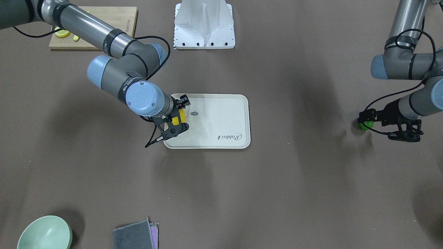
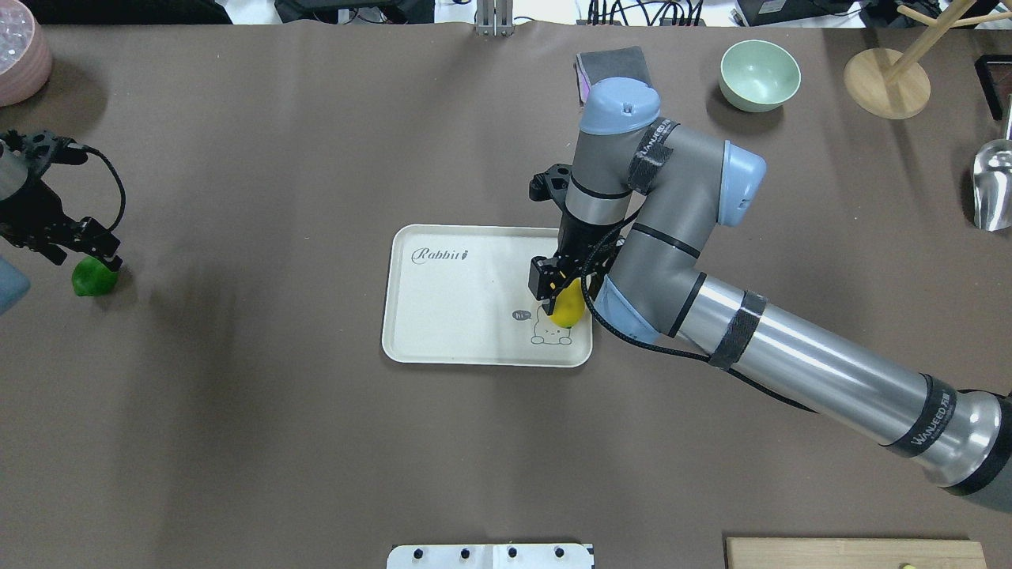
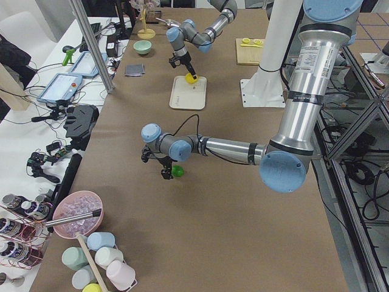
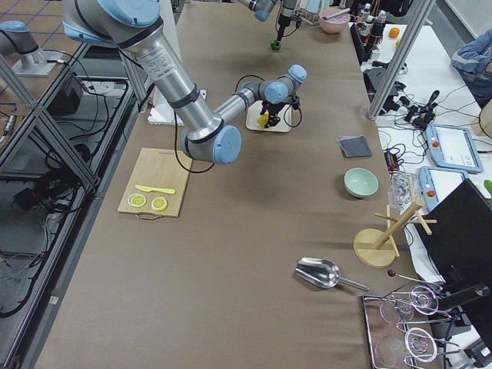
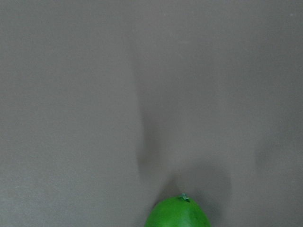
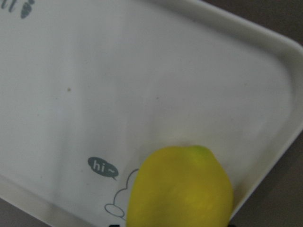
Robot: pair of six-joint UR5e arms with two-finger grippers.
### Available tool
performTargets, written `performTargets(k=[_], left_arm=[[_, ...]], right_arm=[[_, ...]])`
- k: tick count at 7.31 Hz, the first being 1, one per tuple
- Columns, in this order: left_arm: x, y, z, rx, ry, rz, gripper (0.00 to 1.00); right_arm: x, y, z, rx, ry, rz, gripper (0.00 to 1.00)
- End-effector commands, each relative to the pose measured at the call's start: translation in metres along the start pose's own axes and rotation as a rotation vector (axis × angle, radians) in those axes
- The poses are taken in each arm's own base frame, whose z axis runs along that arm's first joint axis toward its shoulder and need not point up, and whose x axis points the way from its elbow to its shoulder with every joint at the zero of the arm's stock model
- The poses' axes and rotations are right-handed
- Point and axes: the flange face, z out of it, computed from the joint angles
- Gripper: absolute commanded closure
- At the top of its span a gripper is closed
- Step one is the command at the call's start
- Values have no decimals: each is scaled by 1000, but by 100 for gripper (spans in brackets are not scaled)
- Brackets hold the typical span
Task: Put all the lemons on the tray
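Observation:
The cream tray (image 2: 451, 316) with a bear drawing and "Rabbit" lies mid-table. My right gripper (image 2: 557, 288) is opening around the yellow lemon (image 2: 568, 310), which rests on the tray's bear corner. The right wrist view shows the lemon (image 6: 182, 189) resting on the tray (image 6: 142, 71). The green lemon (image 2: 93, 280) lies on the brown table far to the robot's left. My left gripper (image 2: 83, 257) hangs just over it with its jaws apart, wider than the fruit. The left wrist view shows the green lemon (image 5: 177, 213) at its bottom edge.
A bamboo cutting board (image 1: 110, 20) with lemon slices lies near the right arm's base, beside a white mount (image 1: 204, 26). A green bowl (image 2: 759, 75), grey cloth (image 2: 613, 62), wooden stand (image 2: 885, 83) and metal scoop (image 2: 992, 186) line the far edge. A pink bowl (image 2: 20, 55) is far left.

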Motion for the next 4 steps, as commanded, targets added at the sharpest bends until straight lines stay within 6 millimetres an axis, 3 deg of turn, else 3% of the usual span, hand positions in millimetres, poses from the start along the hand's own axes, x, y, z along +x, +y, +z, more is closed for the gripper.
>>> performTargets(k=[1, 4], left_arm=[[10, 3, 14, -27, 0, 13, 2], [9, 5, 17, -43, 7, 6, 5]], right_arm=[[10, -5, -13, 26, -8, 3, 1], [42, -16, -72, 85, -49, 38, 1]])
